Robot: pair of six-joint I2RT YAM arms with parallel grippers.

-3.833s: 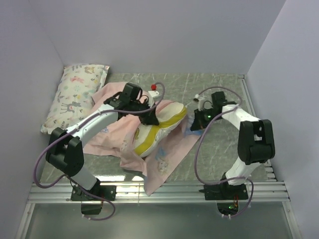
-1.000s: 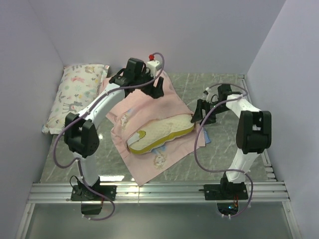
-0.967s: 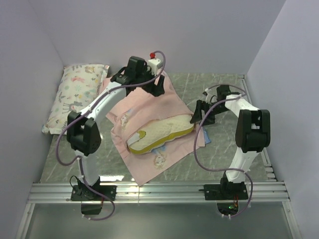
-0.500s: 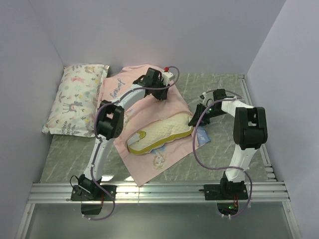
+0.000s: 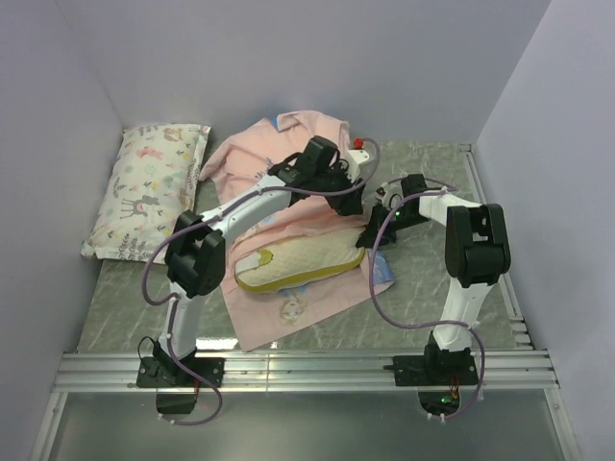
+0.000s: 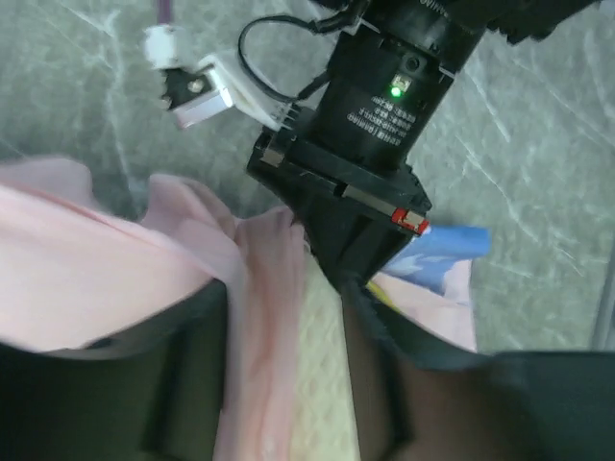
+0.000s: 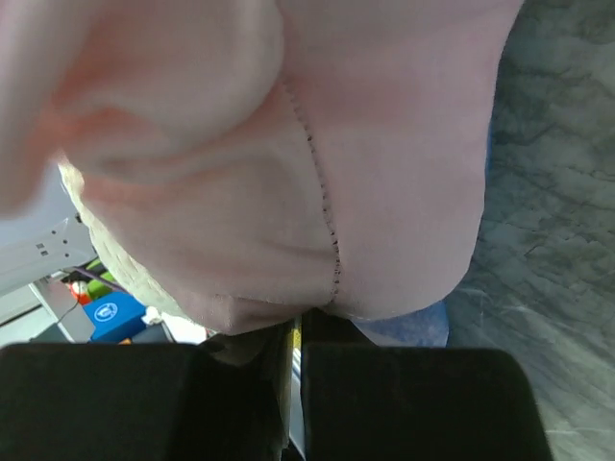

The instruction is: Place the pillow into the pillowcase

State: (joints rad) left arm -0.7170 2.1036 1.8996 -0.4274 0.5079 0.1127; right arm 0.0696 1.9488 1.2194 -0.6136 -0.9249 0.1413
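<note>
**Fingers (image 7: 404,403) together on the hem: now draw the pillowcase (image 7: 384,144) along the pillow (image 5: 298,261)**

The fingers of the right gripper (image 7: 296,331) are pressed together. The stitched hem of the pink cloth is pinched between them, just at the end of the pillow on the right arm's side. The fingers (image 6: 183,384) of the left gripper (image 6: 283,317) stand apart, with a fold of the same cloth and a strip of cream foam in the gap. We cannot tell if they really hold it. This gripper hangs over the same end of the pillow, very near the right one.

The pillow lies on the pink cloth with its cream top and yellow band in plain view, so we judge it is mostly outside the case. The step, we think, is to open the mouth over this end. We should lift only the upper layer and keep both hems level. We should pull slowly along the pillow's length, so the foam does not slide on the table (image 5: 432,279).
</note>
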